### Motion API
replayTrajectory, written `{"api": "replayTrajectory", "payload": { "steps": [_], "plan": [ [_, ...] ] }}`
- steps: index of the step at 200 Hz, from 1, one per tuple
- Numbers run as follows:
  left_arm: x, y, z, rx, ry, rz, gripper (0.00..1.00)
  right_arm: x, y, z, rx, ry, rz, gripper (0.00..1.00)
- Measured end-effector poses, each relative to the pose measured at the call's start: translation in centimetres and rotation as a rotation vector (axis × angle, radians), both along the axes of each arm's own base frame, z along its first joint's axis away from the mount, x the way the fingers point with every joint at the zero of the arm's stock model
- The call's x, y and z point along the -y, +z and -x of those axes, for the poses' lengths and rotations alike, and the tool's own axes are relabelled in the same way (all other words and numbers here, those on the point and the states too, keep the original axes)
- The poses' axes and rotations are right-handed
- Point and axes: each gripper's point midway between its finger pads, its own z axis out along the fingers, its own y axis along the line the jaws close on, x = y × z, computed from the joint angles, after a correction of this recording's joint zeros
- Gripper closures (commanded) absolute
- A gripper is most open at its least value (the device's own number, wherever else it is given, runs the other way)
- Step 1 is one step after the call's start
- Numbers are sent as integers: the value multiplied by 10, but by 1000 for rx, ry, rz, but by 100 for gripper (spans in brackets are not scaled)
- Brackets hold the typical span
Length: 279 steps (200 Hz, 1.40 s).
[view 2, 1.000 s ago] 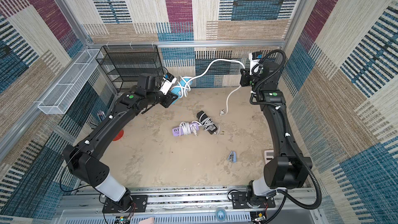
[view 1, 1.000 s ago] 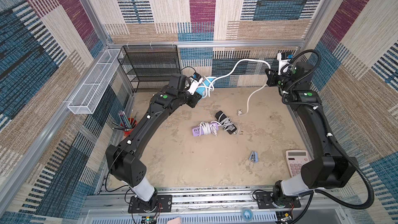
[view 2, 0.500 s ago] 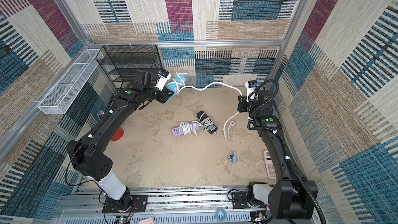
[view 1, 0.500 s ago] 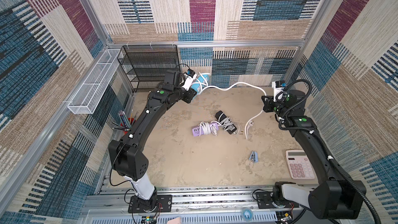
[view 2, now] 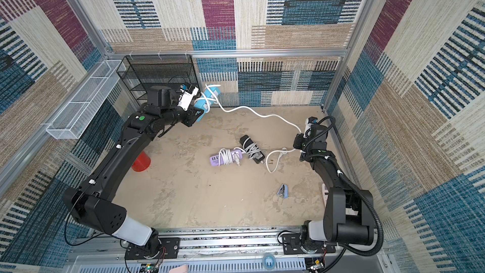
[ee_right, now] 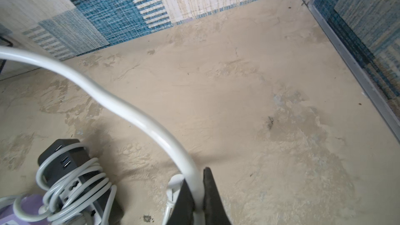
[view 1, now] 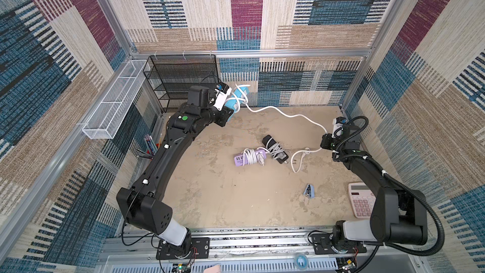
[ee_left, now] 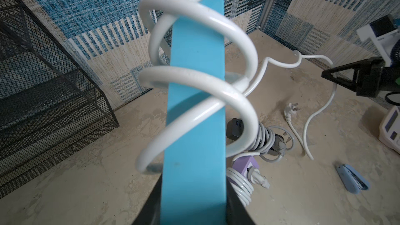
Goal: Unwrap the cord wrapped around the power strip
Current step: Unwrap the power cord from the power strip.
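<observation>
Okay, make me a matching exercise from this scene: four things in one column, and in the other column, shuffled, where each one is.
Things:
1. blue strip
2. white cord
3. purple strip
4. calculator

Places:
A. lying wrapped on the table
B. at the table's edge on the robot's right
C. held up by the left gripper
D. pinched in the right gripper

Pairs: 1-C, 2-D, 3-A, 4-B
</observation>
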Motion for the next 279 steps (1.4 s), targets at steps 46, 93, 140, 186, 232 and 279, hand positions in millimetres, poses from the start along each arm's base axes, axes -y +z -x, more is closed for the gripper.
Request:
{"api": "replayTrajectory", "payload": {
  "steps": [46,93,140,186,232,279],
  "plan": [
    [-1,3,6,2,-12,13,100,32,-33,-3,-70,-81,-40,100],
    [-8,1,5,-7,11,32,100,36,-71,-7,-168,-89,-69,87],
    [-3,1,2,-22,-2,61,100,12,-47,-1,-118,-20,-74,1],
    [6,21,5,-4,-47,86,100,-46,39,10,106,148,-9,2],
    [24,45,20,-19,-106,83,100,-137,111,51,379,476,-28,2],
    [38,59,48,-82,-166,61,100,-232,148,102,615,816,18,2]
  ]
}}
